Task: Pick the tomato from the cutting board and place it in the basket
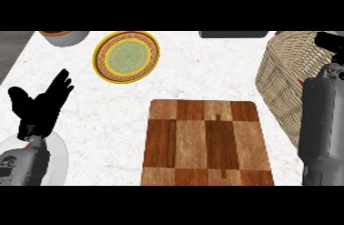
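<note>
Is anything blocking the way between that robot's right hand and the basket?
Nothing visible does. The right hand is over the wicker basket, at its far end. No tomato shows on the cutting board; whether the hand holds it can't be seen.

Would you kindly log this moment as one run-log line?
board: no tomato on it | right hand: over basket, fingers hidden | left hand: open, resting at left

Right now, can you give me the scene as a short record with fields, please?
board: wooden, centre of counter, nothing on it
tomato: not visible
basket: wicker, right of board
right robot hand: over basket, fingers unclear
left robot hand: open, resting at left
plate: yellow and green, behind board
</note>
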Robot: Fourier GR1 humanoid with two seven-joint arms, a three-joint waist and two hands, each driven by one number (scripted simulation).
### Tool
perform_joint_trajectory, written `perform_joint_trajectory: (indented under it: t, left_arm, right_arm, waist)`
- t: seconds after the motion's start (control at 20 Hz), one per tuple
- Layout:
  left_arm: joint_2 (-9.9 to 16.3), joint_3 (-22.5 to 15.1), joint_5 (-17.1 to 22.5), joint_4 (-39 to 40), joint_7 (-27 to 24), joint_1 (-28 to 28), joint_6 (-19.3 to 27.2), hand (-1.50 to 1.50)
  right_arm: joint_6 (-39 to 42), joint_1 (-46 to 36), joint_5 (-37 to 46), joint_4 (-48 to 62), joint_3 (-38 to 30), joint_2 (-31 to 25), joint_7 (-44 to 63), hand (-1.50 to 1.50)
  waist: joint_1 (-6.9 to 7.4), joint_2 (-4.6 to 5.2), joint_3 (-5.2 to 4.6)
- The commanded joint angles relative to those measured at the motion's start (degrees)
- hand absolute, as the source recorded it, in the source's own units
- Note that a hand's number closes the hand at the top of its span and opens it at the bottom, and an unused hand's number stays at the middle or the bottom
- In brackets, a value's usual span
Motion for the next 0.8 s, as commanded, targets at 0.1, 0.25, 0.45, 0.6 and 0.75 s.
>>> perform_joint_trajectory:
  t: [0.1,0.25,0.45,0.6,0.75]
  left_arm:
    - [1.1,1.0,0.3,-0.6,0.5,1.0,-0.3,0.0]
    - [1.6,1.8,1.3,-2.3,1.2,2.0,-0.7,0.0]
    - [1.6,1.7,0.6,-0.3,0.1,2.0,-0.7,0.0]
    - [0.9,1.9,0.8,-1.4,1.8,1.2,0.7,0.0]
    - [0.5,1.7,0.7,-0.6,1.5,1.4,0.6,0.0]
  right_arm:
    - [-6.4,3.7,0.5,-17.0,-4.2,2.8,5.6,-1.5]
    - [-4.3,9.5,-3.2,-27.4,-2.9,5.4,5.7,-1.5]
    - [3.2,22.4,-10.8,-43.0,3.1,5.5,7.8,-1.5]
    - [10.0,31.5,-15.0,-52.7,6.9,5.5,9.2,-1.5]
    - [12.9,41.2,-18.5,-62.9,10.9,5.6,11.2,-1.5]
  waist:
    - [-1.41,-0.66,0.0]
    - [-0.92,-0.82,0.01]
    - [-1.75,-0.78,-0.01]
    - [-1.91,-0.74,-0.01]
    - [-2.36,-0.73,-0.02]
